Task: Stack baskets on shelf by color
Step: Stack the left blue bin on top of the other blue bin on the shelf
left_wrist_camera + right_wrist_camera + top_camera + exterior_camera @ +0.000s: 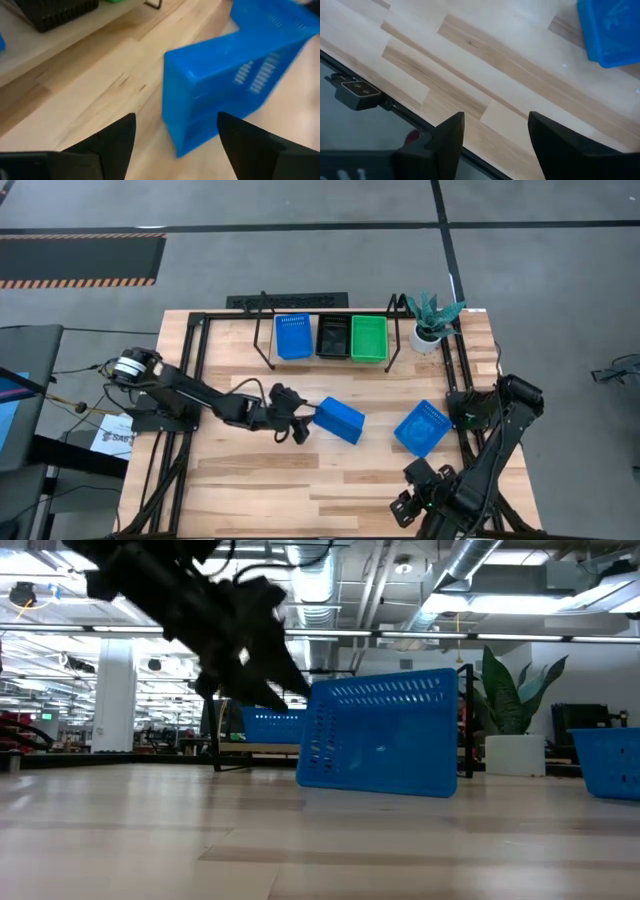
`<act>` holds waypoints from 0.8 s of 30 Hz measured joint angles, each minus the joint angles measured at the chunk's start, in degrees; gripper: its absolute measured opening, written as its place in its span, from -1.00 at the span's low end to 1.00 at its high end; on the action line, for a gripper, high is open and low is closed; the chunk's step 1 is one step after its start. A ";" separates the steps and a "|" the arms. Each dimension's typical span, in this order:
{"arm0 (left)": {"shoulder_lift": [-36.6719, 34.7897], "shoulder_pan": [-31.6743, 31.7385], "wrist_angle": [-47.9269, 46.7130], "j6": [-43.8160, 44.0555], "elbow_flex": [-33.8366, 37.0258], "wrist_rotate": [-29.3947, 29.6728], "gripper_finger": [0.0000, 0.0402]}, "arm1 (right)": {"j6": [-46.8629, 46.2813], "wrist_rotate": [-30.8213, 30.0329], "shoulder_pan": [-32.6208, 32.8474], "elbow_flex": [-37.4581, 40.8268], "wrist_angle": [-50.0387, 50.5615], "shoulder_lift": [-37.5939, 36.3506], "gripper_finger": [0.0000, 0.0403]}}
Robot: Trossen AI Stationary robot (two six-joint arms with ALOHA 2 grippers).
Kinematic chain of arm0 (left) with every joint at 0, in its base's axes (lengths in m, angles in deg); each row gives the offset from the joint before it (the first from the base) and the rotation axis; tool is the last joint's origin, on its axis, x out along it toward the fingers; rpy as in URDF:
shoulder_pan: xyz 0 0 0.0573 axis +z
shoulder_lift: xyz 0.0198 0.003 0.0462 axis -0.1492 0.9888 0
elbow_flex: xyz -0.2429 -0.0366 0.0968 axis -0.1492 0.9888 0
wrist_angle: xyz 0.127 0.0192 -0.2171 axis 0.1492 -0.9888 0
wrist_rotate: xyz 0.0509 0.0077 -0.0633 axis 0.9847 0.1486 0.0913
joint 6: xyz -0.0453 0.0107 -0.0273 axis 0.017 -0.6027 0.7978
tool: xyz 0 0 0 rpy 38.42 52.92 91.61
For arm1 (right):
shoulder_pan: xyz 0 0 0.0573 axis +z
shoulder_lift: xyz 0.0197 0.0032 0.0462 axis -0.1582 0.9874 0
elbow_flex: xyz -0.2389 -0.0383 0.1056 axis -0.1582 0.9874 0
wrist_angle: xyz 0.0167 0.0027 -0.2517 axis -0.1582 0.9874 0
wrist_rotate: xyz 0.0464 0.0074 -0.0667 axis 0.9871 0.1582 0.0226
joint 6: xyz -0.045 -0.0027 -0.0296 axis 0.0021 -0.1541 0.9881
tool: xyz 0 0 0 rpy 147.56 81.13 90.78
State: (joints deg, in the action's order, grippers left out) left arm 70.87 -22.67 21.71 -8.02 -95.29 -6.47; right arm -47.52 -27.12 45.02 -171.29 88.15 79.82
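Observation:
A blue basket (341, 420) (380, 735) (225, 80) stands tipped up on one side wall on the table's middle. My left gripper (302, 426) (272, 665) (175, 137) is open just left of it; the fingers stand on either side of its near corner without plainly touching. A second blue basket (422, 428) (608, 760) (610, 27) sits upright to the right. On the shelf (262, 345) sit a blue basket (292, 337), a black one (332, 337) and a green one (368, 338). My right gripper (405, 505) (495, 132) is open over the near right edge.
A white-potted plant (430, 322) (515, 715) stands at the far right, beside the shelf. The black table frame (190, 370) runs along the left and right sides. Bare wood (260, 480) lies across the near half of the table.

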 joint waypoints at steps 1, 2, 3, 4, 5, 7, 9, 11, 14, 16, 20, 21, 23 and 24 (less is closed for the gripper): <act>1.21 0.07 0.83 -0.71 -0.01 0.34 0.33 | 0.01 0.00 -0.06 0.00 0.04 0.00 0.22; 2.36 0.11 1.37 -1.39 -0.29 0.41 0.33 | -0.01 0.02 -0.28 0.00 0.11 0.00 0.22; 3.71 0.16 2.19 -1.87 -0.79 0.61 0.33 | 0.02 0.11 -0.29 0.00 -0.01 0.00 0.22; 5.20 0.23 3.72 -2.63 -1.50 0.51 0.33 | 0.02 0.17 -0.28 0.00 -0.07 0.00 0.22; 6.19 0.24 4.22 -3.49 -1.96 0.44 0.33 | 0.00 0.17 -0.27 0.00 -0.03 0.00 0.22; 8.85 0.43 4.02 -4.16 -3.54 1.19 0.32 | -0.01 0.17 -0.26 0.00 0.00 0.00 0.22; 10.69 0.96 3.02 -3.91 -4.63 1.67 0.28 | -0.04 0.24 -0.26 0.00 -0.25 0.00 0.22; 11.72 1.81 2.47 -3.75 -5.84 0.89 0.17 | -0.31 0.23 -0.25 0.00 -0.47 0.00 0.22; 12.55 2.98 -0.17 -2.43 -7.50 -0.42 -0.16 | -0.36 0.22 -0.24 0.00 -0.60 0.00 0.22; 13.04 4.01 -2.59 -1.39 -8.90 -1.69 -0.47 | -0.36 0.23 -0.24 0.00 -0.53 0.00 0.22; 12.57 5.90 -8.88 -1.05 -11.27 -8.30 -0.93 | -0.33 0.24 -0.24 0.00 -0.50 0.00 0.22; 12.16 6.13 -10.76 -1.38 -12.44 -10.38 -0.94 | -0.35 0.24 -0.24 0.00 -0.45 0.00 0.22; 11.07 6.46 -15.66 -3.32 -15.77 -15.24 -0.98 | -0.43 0.24 -0.24 0.00 -0.23 0.00 0.22; 10.31 6.54 -18.21 -4.85 -17.86 -18.24 -0.99 | -0.38 0.24 -0.24 0.00 -0.14 0.00 0.22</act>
State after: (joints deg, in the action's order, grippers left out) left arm 81.18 -16.13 3.51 -12.87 -113.15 -24.71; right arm -47.90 -26.88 44.78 -171.29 88.02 79.82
